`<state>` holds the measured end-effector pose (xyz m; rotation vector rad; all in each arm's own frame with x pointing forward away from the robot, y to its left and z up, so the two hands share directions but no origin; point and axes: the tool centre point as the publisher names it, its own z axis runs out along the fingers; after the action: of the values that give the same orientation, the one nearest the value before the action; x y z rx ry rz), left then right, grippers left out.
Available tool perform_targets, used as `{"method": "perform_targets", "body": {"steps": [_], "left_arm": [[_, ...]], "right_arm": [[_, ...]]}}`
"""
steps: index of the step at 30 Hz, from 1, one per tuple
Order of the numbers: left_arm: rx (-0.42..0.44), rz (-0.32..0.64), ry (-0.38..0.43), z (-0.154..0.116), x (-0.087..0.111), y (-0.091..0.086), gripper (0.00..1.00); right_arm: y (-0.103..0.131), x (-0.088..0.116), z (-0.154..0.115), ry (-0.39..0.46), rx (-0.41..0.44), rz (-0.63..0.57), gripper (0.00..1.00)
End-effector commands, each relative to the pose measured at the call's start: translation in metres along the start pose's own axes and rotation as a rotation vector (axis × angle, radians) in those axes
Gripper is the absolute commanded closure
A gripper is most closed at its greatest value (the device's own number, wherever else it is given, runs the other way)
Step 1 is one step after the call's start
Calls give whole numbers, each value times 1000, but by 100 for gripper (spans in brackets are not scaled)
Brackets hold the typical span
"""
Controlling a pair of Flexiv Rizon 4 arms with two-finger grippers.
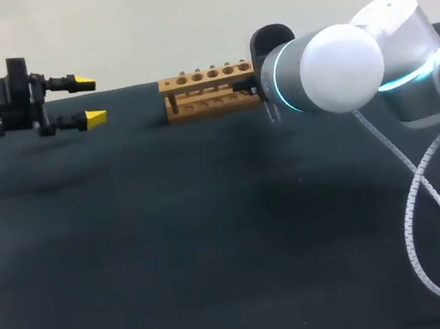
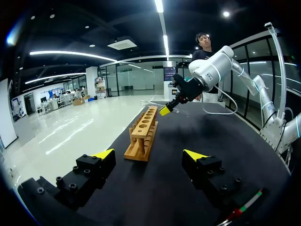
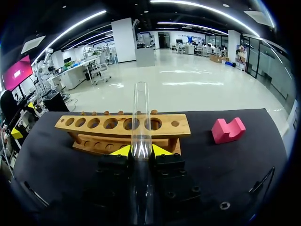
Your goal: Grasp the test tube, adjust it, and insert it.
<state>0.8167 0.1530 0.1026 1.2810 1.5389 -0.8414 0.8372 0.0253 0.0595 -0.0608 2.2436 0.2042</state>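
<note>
A clear glass test tube point(image 3: 140, 127) stands between the yellow tips of my right gripper point(image 3: 140, 150), which is shut on it. Just ahead of that gripper is the wooden rack point(image 3: 123, 126) with a row of several holes; the tube's upper end rises in front of it. In the head view the rack point(image 1: 209, 90) sits at the table's far middle, with my right arm's wrist point(image 1: 323, 70) beside it hiding the gripper. My left gripper point(image 1: 92, 100) hovers open and empty at the far left, well apart from the rack point(image 2: 143, 134). From the left wrist view my right gripper point(image 2: 165, 109) shows above the rack's far end.
A pink notched block point(image 3: 228, 130) lies on the black table point(image 1: 217, 242) beyond the rack, off to its right as seen from the right wrist. White cables point(image 1: 433, 212) hang from both arms over the table.
</note>
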Motion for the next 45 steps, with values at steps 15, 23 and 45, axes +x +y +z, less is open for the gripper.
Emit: {"method": "perform_targets", "body": {"steps": [15, 23, 45], "left_arm": [[0, 3, -2, 0, 1, 0, 0], [0, 3, -2, 0, 1, 0, 0], [0, 3, -2, 0, 1, 0, 0]], "right_arm": [[-2, 6, 8, 81, -32, 23, 100], [-1, 10, 13, 142, -55, 25, 100], [-1, 21, 16, 254, -86, 23, 100]]}}
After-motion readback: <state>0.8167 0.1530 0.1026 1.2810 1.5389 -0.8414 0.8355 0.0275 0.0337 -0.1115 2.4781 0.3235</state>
